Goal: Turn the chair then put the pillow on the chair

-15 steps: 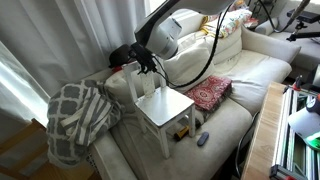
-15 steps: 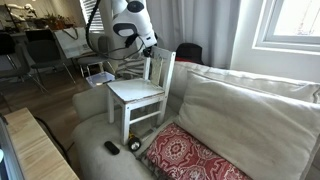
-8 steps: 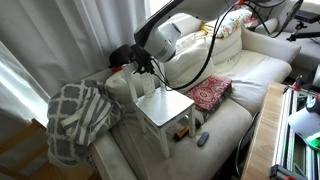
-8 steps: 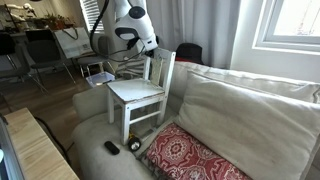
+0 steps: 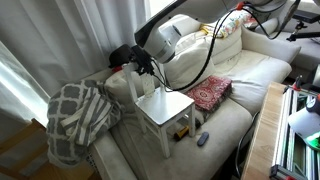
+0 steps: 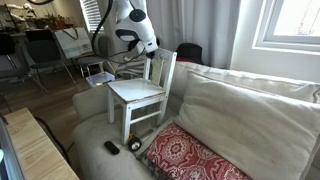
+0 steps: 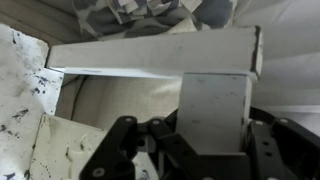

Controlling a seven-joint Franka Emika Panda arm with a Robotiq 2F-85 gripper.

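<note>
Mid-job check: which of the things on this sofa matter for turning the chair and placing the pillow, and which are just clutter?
For the job: chair; cream pillow; gripper on the chair's back.
Lying about: red patterned cushion; grey-and-white blanket; small dark object by the chair legs.

No readable text, labels, brands, numbers or signs in any view; white chair surfaces marked with dark specks

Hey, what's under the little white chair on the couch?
Under the chair you can see the beige sofa cushion and a small dark object by one leg. The chair's own seat covers the area further back.
</note>
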